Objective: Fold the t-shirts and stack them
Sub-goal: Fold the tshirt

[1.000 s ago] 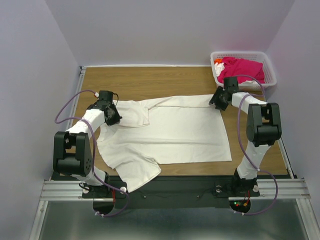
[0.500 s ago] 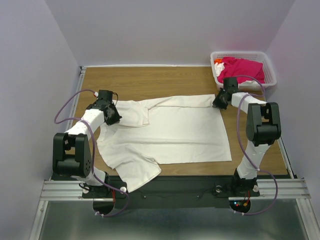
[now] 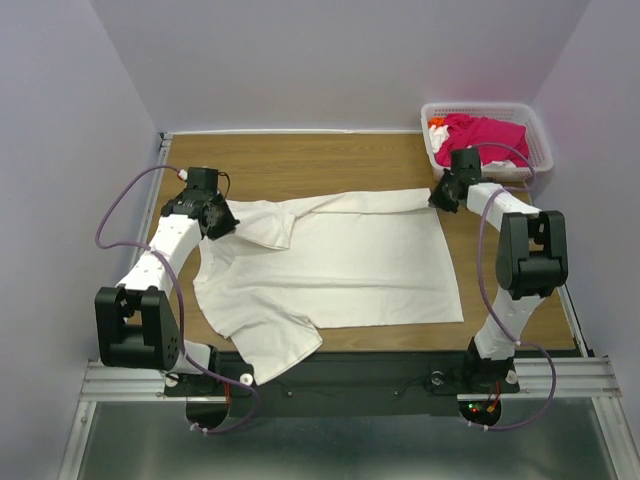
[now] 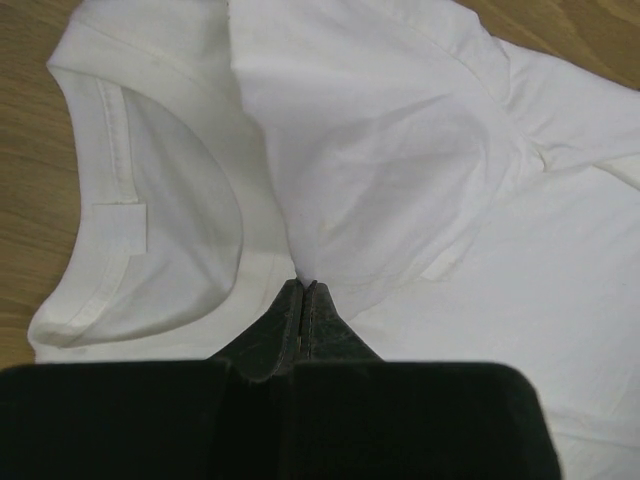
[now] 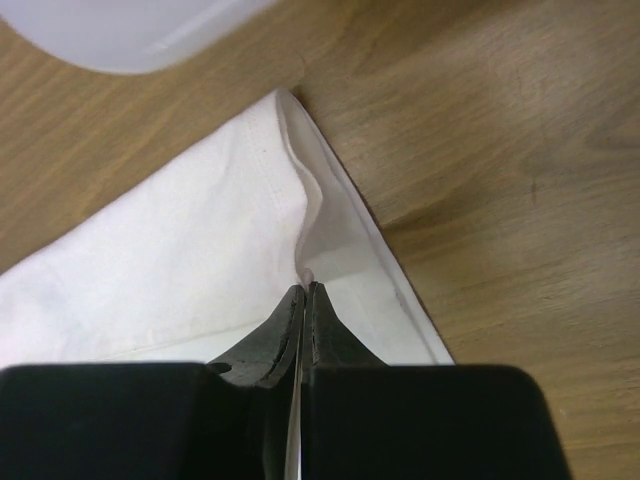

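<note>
Off-white t-shirt point(image 3: 340, 265), lying flat, long axis left-right, collar point(image 4: 115, 190) leftward

Place: lab test booth
Walls point(image 3: 350, 60): plain lilac, boxing the table point(image 3: 300, 160)
Front: metal rail point(image 3: 575, 378) carrying robot arms point(image 3: 520, 250)

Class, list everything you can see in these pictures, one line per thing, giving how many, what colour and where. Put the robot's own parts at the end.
table: one, brown wood, beneath everything.
basket: one, white lattice, far right corner of the table.
off-white t-shirt: one, off-white, spread across the middle of the table.
pink t-shirt: one, magenta-pink, bunched in the basket.
orange item: one, orange, at the basket's left end; too small to identify.
left gripper: one, black, shut on the off-white t-shirt beside its collar.
right gripper: one, black, shut on the off-white t-shirt near its far right hem corner.
</note>
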### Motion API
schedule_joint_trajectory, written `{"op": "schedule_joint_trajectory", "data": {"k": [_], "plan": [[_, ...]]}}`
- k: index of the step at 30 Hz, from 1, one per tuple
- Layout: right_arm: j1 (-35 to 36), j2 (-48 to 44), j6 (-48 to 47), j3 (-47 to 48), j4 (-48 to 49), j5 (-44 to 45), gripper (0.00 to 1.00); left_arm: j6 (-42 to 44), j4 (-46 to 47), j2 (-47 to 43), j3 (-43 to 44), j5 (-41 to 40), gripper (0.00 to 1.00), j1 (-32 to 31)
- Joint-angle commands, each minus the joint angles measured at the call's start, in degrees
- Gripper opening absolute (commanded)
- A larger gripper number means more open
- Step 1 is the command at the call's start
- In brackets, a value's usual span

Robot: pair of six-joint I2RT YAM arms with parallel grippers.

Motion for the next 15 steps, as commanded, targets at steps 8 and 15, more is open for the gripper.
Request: {"op": "schedule_joint_trajectory", "data": {"k": [8, 15], "plan": [[-0.51, -6.27, -2.44, 4.40, -1.87, 1.91, 0.01, -1.80, -5.80, -4.13, 1.65, 0.21, 0.00, -0.15], [-0.86, -6.71, -3.23, 3.78, -2.58, 2.26, 0.01, -2.33, -6.15, -4.84, 0.33, 0.12, 0.00, 0.38]]}}
